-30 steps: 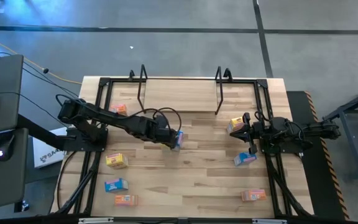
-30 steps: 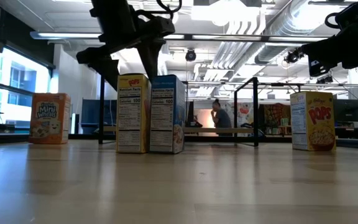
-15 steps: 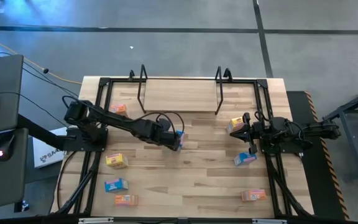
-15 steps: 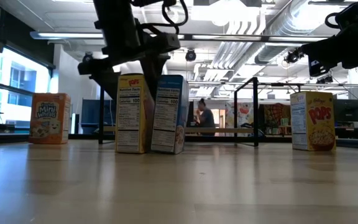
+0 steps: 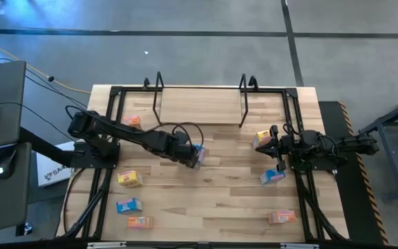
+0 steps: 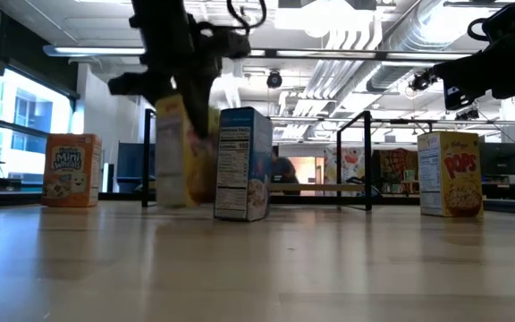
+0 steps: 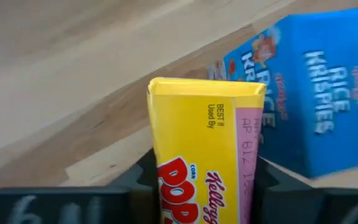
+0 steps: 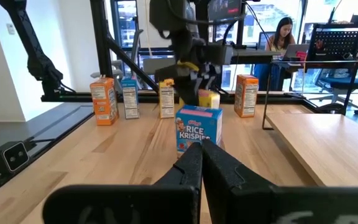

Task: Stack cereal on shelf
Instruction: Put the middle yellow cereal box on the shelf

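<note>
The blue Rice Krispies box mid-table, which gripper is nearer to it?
Left. The left gripper, shut on a yellow Pops box, is right beside the Rice Krispies box; the right gripper waits across the table.

Change since the preceding frames, middle of the table. The left gripper (image 7: pixel 204 186), wide open a second ago, is now clamping the yellow Corn Pops box (image 7: pixel 205 155) between its fingers (image 7: pixel 143 177). In the low view that yellow box (image 6: pixel 181 152), earlier standing upright and touching the blue Rice Krispies box (image 6: pixel 242 163), is now blurring, tilting and coming apart from it. The blue box, tipped half a second ago, is standing upright again. The person (image 6: pixel 284 172) in the background is walking leftward.
</note>
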